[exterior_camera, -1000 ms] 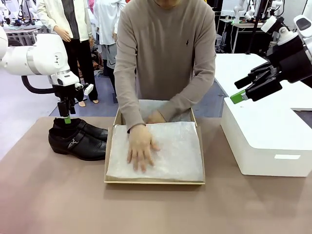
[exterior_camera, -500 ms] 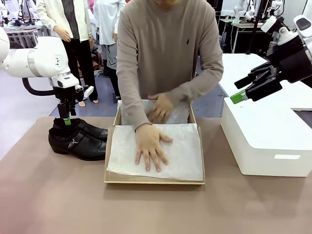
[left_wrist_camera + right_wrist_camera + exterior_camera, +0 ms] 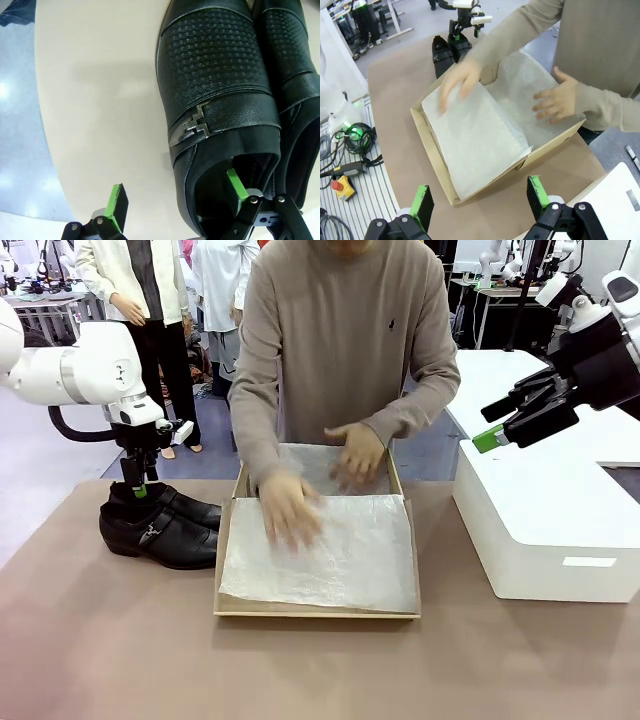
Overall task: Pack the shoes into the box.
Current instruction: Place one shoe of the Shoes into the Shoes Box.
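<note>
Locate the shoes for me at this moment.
Front view: the shoes sit side by side on the table, on the robot's left, just left of the box, with the left gripper open at their heel end.

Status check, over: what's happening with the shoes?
Left tool open, one finger inside a shoe. Right tool open, raised aside. Shoes beside box, on table. Person's hands at tissue inside box.
</note>
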Controlling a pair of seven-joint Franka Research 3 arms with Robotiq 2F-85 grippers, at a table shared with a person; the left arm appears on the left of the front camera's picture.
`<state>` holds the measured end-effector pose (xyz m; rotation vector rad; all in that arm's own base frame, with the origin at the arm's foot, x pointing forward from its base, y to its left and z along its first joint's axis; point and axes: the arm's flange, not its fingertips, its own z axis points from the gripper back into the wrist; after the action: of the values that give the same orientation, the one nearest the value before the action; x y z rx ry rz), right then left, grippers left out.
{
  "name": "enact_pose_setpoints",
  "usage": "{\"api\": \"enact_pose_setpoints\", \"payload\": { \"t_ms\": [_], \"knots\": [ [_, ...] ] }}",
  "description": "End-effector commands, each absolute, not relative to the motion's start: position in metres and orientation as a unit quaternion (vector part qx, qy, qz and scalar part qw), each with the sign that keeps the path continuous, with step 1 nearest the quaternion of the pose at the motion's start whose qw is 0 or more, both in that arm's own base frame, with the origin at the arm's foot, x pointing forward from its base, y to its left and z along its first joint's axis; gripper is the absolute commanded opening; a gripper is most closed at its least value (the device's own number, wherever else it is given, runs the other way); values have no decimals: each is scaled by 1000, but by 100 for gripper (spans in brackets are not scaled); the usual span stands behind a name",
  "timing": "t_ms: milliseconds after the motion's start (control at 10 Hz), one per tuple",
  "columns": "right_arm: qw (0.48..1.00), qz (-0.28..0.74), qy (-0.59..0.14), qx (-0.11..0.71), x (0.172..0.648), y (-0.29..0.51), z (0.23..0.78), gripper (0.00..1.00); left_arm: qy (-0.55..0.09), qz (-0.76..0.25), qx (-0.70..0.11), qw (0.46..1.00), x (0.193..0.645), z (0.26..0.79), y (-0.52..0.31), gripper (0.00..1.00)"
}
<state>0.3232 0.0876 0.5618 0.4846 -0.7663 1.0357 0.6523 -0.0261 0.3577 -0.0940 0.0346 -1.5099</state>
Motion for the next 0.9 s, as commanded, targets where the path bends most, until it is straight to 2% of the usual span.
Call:
{"api": "enact_pose_setpoints", "payload": {
  "t_ms": [0, 400, 500, 800],
  "knots": [
    [761, 488, -360, 232, 327, 87, 562, 100, 13, -686, -41, 726, 648, 352, -25, 100],
    [761, 488, -360, 232, 327, 87, 562, 100, 17, -687, -48, 724, 648, 349, -27, 100],
    [761, 488, -360, 232, 327, 87, 562, 100, 18, -689, -49, 723, 647, 349, -28, 90],
    [761, 488, -360, 232, 327, 87, 562, 100, 20, -692, -50, 720, 647, 349, -28, 33]
  ]
}}
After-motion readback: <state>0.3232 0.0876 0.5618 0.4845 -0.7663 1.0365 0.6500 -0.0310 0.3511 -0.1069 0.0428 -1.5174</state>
